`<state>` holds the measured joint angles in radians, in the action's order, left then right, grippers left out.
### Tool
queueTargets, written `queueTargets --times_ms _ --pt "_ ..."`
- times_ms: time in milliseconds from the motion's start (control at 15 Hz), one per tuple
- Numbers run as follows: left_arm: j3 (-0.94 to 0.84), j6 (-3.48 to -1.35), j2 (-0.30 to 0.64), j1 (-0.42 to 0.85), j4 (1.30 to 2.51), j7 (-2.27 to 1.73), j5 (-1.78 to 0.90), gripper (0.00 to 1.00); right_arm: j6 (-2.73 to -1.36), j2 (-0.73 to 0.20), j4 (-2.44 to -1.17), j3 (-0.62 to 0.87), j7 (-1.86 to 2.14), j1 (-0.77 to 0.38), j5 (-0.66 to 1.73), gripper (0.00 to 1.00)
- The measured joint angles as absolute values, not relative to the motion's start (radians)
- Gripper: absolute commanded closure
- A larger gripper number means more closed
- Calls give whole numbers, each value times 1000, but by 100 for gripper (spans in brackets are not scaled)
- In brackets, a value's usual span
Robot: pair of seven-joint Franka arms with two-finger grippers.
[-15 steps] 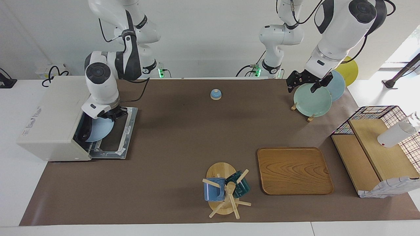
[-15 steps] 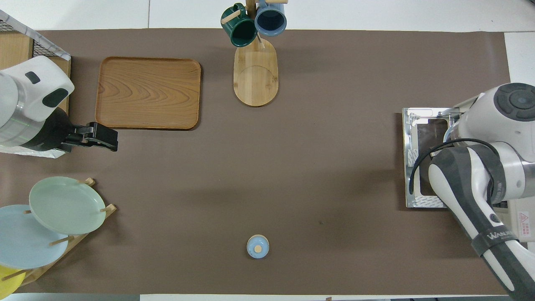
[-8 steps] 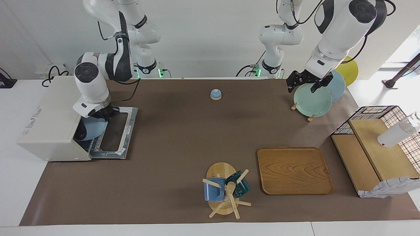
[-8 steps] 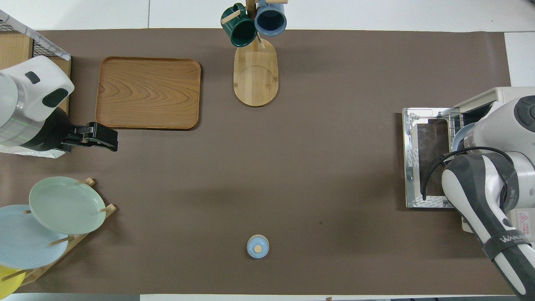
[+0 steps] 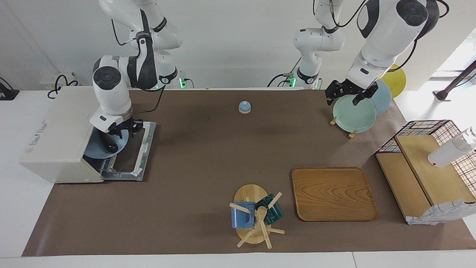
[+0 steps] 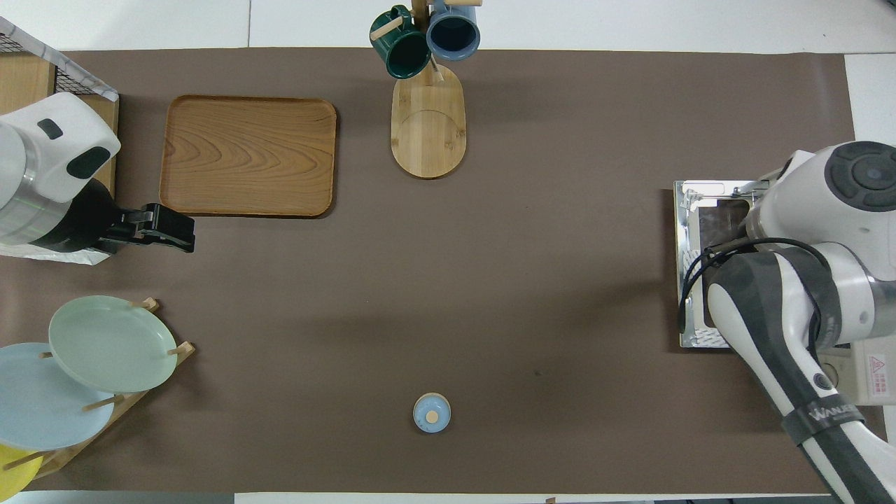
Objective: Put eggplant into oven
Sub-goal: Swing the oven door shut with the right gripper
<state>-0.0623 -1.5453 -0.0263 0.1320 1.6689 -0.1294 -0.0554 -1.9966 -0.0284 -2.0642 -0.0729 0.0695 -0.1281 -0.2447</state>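
Note:
The cream-white oven (image 5: 55, 130) stands at the right arm's end of the table with its door (image 5: 143, 149) dropped open; the door also shows in the overhead view (image 6: 693, 266). A light blue plate (image 5: 95, 147) lies in the oven's mouth on the rack. A dark, slim eggplant (image 5: 110, 143) lies on the plate. My right gripper (image 5: 130, 128) hangs just above the plate's outer edge and the door; the arm hides it in the overhead view. My left gripper (image 5: 346, 96) waits, open and empty, above the pale green plate (image 5: 353, 113) in the rack.
A small blue bell (image 5: 244, 107) sits mid-table near the robots. A wooden tray (image 5: 333, 193) and a mug tree (image 5: 256, 216) with two mugs lie farther out. A wire basket with a wooden shelf (image 5: 427, 163) stands at the left arm's end.
The right gripper, almost shut before, is now partly open at the oven door; the eggplant on the plate now shows. The left arm has not moved.

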Motion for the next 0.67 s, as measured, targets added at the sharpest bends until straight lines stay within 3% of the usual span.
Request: queueTargets --times_ms 267,667 --pt "-62 -1545 -27 103 1669 -128 -55 0 -2108 -83 -2112 -67 -158 -243 -225 100" --pt "-62 -1545 -27 84 1669 -98 -46 0 -2197 -213 -2133 -77 -200 -253 -231 100"
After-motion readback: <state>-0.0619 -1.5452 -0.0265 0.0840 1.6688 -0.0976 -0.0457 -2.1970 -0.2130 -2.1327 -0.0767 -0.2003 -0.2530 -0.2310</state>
